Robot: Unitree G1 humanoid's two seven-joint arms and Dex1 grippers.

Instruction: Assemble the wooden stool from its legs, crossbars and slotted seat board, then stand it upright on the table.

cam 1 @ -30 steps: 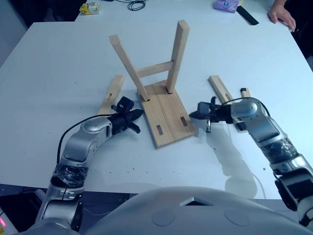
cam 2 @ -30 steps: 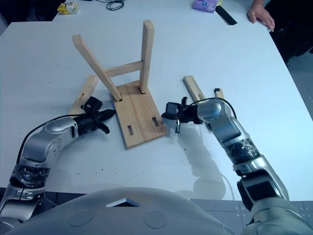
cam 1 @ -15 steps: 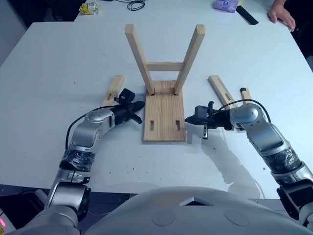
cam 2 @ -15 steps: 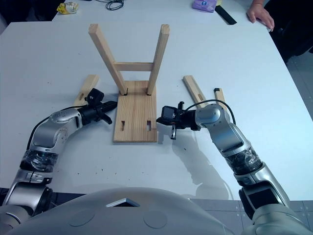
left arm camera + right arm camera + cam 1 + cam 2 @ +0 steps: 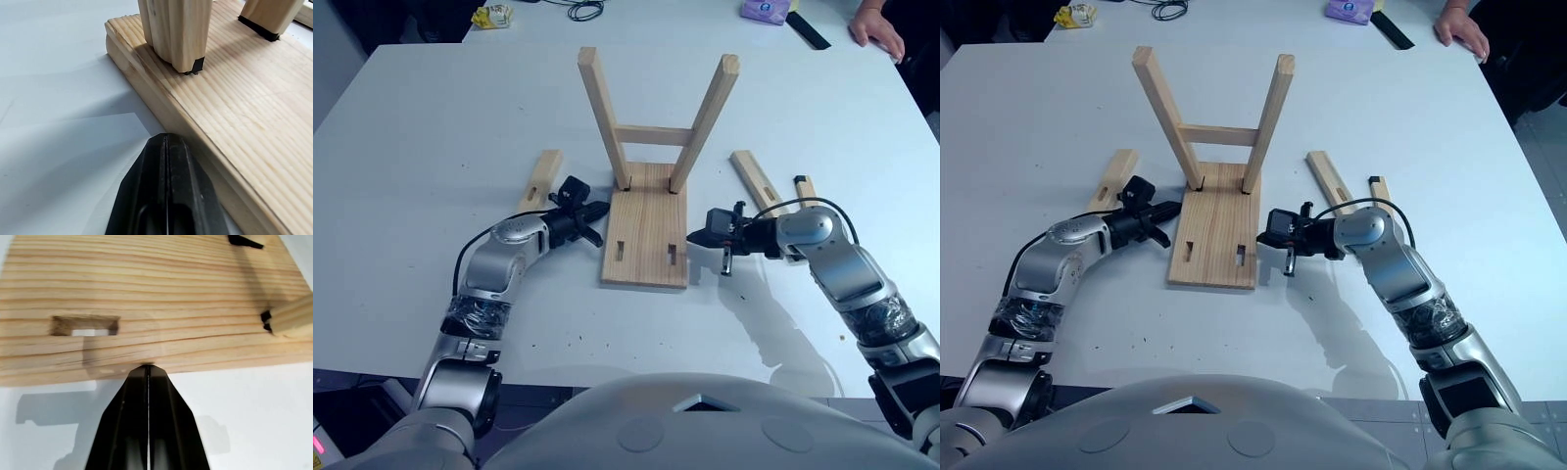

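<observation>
The slotted seat board (image 5: 646, 235) lies flat mid-table with two legs (image 5: 605, 117) standing in its far slots, joined by a crossbar (image 5: 652, 135). Its two near slots (image 5: 85, 326) are empty. My left gripper (image 5: 598, 210) is shut, its tip against the board's left edge (image 5: 146, 93). On the other side my right gripper (image 5: 693, 238) is shut too, tip touching the board's right edge (image 5: 146, 363). One loose leg (image 5: 538, 179) lies left of the board. Another loose leg (image 5: 754, 180) and a short crossbar (image 5: 803, 184) lie to the right.
A purple packet (image 5: 764, 11) and a black bar (image 5: 809, 31) sit at the table's far edge, with a yellow item (image 5: 493, 16) at the far left. A person's hand (image 5: 877, 27) rests at the far right corner. The near table is bare white surface.
The seat board with its two legs turned from skewed to square with the table, then its far end swung a little right. Both shut grippers stayed against its edges.
</observation>
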